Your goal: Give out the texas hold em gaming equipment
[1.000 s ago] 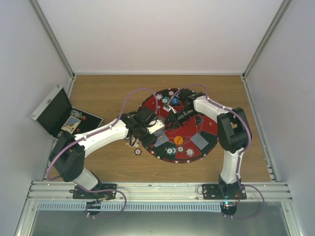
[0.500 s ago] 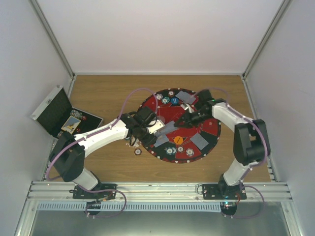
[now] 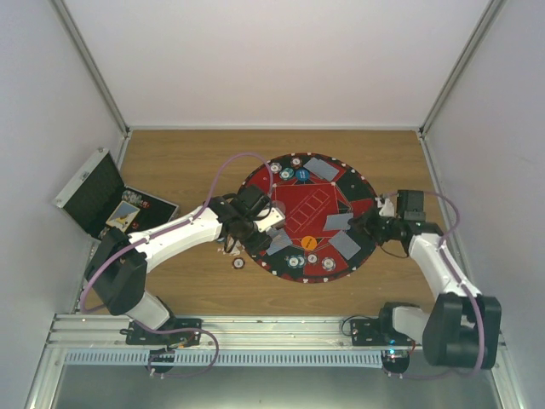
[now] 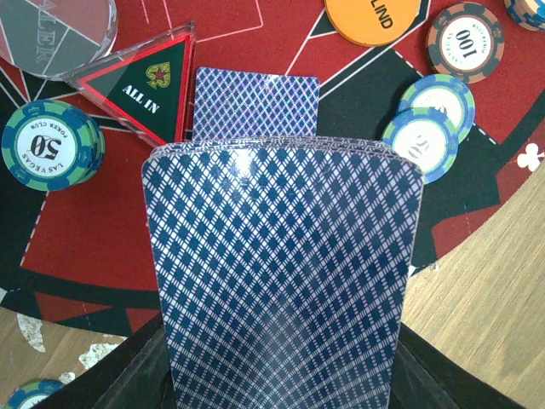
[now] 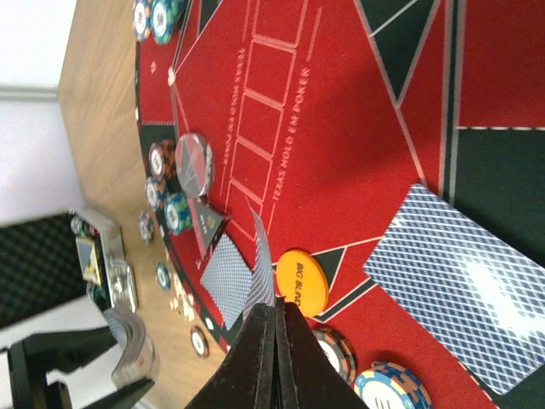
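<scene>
My left gripper [image 4: 281,371] is shut on a deck of blue-backed playing cards [image 4: 281,273], held over the left edge of the mat [image 3: 308,204]. At the mat's right edge my right gripper [image 5: 277,305] is shut on a single card [image 5: 264,256], seen edge-on just above the felt; the top view shows that card [image 3: 339,221] hanging over the mat. Single cards lie face down on the mat [image 3: 320,167], [image 3: 345,244], [image 4: 255,102]. An orange disc [image 5: 301,279] lies by my right fingertips. Chip stacks [image 4: 47,145], [image 4: 426,128] flank the deck.
The open black case [image 3: 102,200] stands at the far left with items inside. One chip [image 3: 239,262] lies on the wood off the mat's left edge. A red "ALL IN" triangle [image 4: 149,89] and a clear round disc [image 4: 51,34] lie beyond the deck.
My right arm has drawn back from beside the deck to the mat's right edge, carrying one card. The left arm and deck have stayed still.
</scene>
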`<state>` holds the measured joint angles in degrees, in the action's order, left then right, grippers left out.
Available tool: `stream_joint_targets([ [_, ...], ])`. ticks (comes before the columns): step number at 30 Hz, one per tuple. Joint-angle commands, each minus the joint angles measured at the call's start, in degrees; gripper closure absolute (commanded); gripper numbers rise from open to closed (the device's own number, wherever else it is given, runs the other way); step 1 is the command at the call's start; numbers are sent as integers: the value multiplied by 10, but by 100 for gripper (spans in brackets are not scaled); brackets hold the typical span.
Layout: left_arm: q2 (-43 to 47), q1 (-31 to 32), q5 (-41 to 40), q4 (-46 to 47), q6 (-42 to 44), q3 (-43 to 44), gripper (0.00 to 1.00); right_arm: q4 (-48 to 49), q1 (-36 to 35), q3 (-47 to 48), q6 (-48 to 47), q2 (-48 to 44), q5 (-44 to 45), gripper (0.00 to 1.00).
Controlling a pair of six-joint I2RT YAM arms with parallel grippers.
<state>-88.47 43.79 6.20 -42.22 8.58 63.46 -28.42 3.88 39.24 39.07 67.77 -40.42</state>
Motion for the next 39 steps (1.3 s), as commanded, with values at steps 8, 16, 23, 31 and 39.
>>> stream_joint_targets([
  [8, 22, 4, 8, 9, 0, 3, 47, 155, 4, -165, 282, -163, 165, 99],
  [16, 21, 5, 10, 9, 1, 5, 47, 236, 4, -226, 323, -164, 182, 100],
  [23, 24, 5, 9, 10, -3, 3, 47, 274, 4, -255, 327, -137, 175, 100],
  [31, 28, 6, 9, 12, -4, -5, 47, 254, 4, -276, 330, -152, 190, 100],
  [39, 31, 5, 7, 13, -5, -8, 47, 228, 4, -269, 325, -151, 198, 80],
])
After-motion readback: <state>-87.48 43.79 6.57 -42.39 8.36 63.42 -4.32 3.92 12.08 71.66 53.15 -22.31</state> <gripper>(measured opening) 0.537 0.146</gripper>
